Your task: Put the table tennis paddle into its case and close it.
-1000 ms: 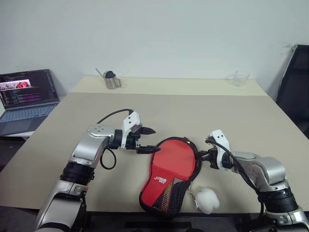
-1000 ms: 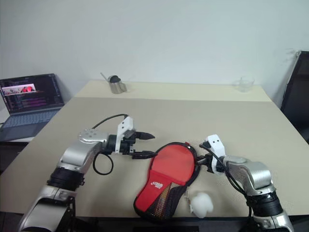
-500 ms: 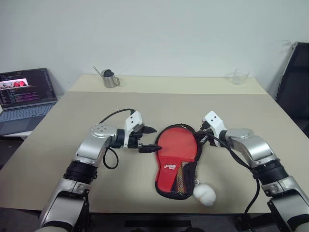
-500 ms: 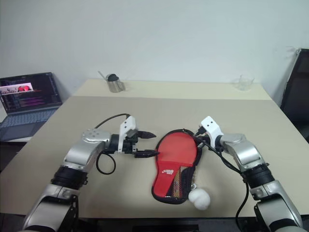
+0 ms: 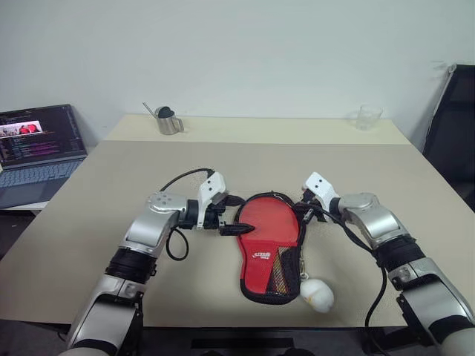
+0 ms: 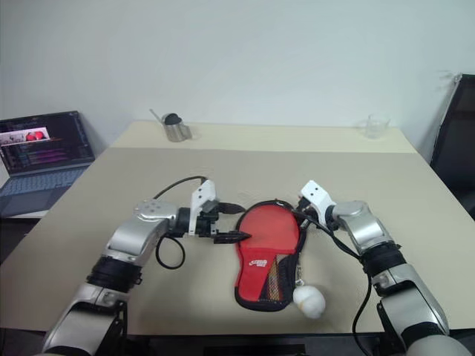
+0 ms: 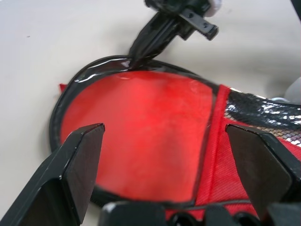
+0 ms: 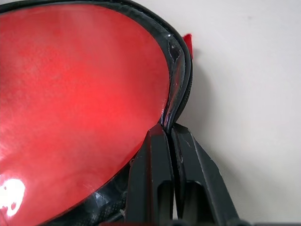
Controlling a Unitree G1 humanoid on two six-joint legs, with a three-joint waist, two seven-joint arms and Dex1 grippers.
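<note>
A: The case (image 5: 271, 248) lies flat on the worktop (image 5: 371, 170), near its front edge, the red paddle (image 7: 141, 136) showing through the clear side. The right gripper (image 8: 170, 129) has its jaws clenched on the case's rim.

B: Pinning the edge, I'd say, so the pouch can't slide. And the left gripper (image 7: 164, 155)?

A: Jaws spread wide, grasping nothing, hovering just beside the round end.

B: Probably lining up for the zip. I can't make out how far it's closed.

A: A white ball (image 5: 317, 294) sits by the handle end.
</note>
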